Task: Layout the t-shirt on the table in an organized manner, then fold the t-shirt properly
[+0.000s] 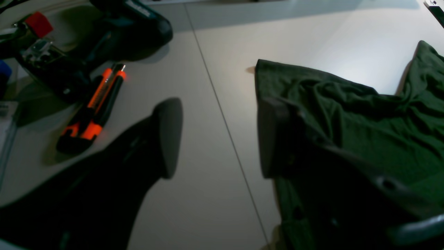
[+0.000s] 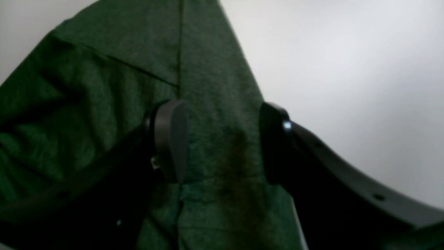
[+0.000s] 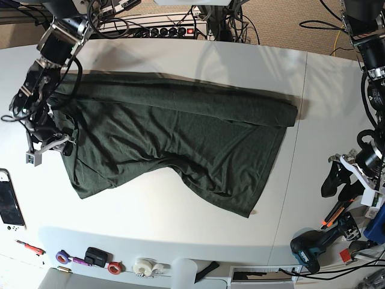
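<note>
A: How does the right tool [image 2: 222, 142] stand?

B: Its jaws are spread wide, with a strip of the shirt [image 3: 180, 138] lying between them. I cannot tell whether either finger [image 2: 171, 139] touches the cloth. In the base view that tool [image 3: 60, 141] sits over the shirt's edge nearest that arm.

A: And the left tool [image 1: 218, 139]?

B: Open as well, holding nothing. One finger [image 1: 170, 135] hangs above bare counter [image 3: 180, 211], the other is over the shirt's [image 1: 347, 121] edge, and a thin seam in the counter [image 1: 222, 69] runs between them. In the base view that tool [image 3: 343, 177] is off to the side, well apart from the shirt.

A: Where does the shirt lie?

B: Spread across the middle of the counter, wrinkled, one long edge rolled into a fold, the lower edge slanting.

A: Anything else near the left arm?

B: An orange and black utility knife [image 1: 93, 107] and a dark power drill [image 3: 310, 247] lie on the counter.
</note>
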